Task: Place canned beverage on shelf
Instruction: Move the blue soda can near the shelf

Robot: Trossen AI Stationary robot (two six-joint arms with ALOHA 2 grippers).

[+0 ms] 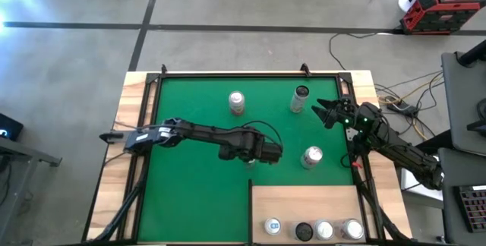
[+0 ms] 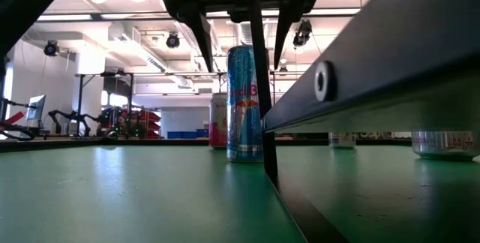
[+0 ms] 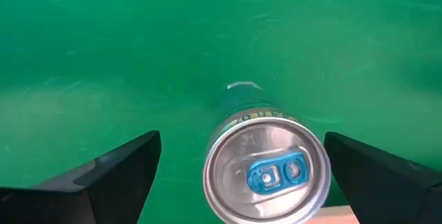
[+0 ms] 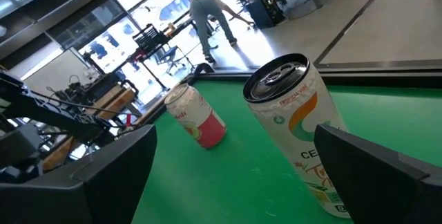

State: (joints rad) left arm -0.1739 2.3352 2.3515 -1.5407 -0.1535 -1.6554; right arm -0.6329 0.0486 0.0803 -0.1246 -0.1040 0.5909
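A blue canned beverage (image 2: 244, 104) stands upright on the green mat (image 1: 190, 200), just beyond the shelf's far left corner. In the left wrist view its silver top with a blue tab (image 3: 266, 172) faces up. My left gripper (image 1: 266, 152) is open above it, pointing down. Its fingers (image 2: 204, 44) stand on either side of the can's top without touching. In the high view the gripper hides the can. The shelf (image 1: 304, 200), a pale wood panel, lies at the mat's near right. My right gripper (image 1: 319, 111) is open and empty at the far right.
Several cans (image 1: 313, 231) stand along the shelf's near edge. Loose cans stand on the mat: a pink one (image 1: 237, 102), a white and orange one (image 1: 300, 98) just in front of my right gripper, and a silver one (image 1: 311, 156). A person (image 4: 207, 16) bends over in the room beyond.
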